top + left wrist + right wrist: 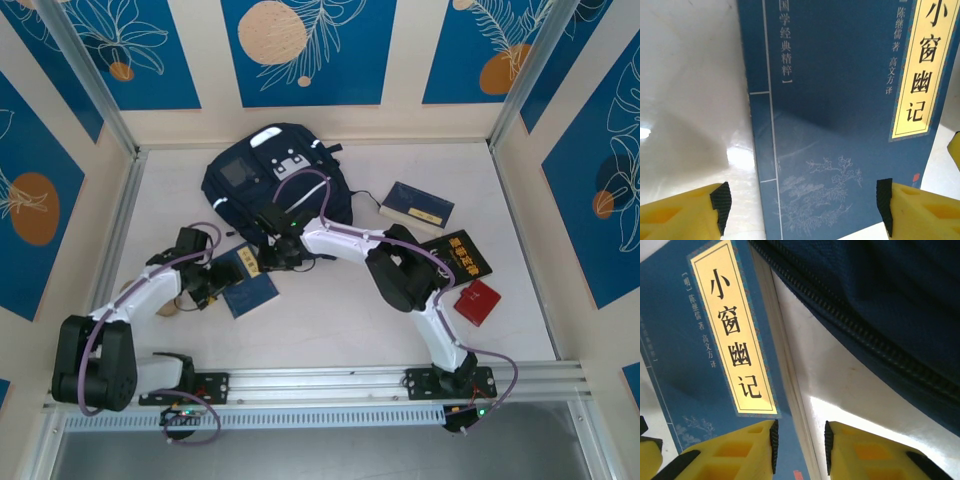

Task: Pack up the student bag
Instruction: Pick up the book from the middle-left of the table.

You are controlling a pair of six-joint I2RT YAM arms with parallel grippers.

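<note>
Left pincer [802, 200] spread over blue book [840, 125], right pincer [800, 440] narrowly apart beside student bag [880, 300] zipper

I stand before a white table top [330, 320] boxed in by cream walls on three sides. The back wall [400, 118] carries deep blue panels [340, 60] drawn with thin white leaves, each with a peach disc [272, 32]. The left wall [30, 200] and the right wall [600, 190] carry the same pattern. Slim aluminium posts [85, 75] rise at both far corners. An aluminium rail [330, 380] runs along the near edge, a pale ribbed strip [330, 415] just beside it. The light is even and bright. Soft glare [740, 157] lies on the glossy top.
</note>
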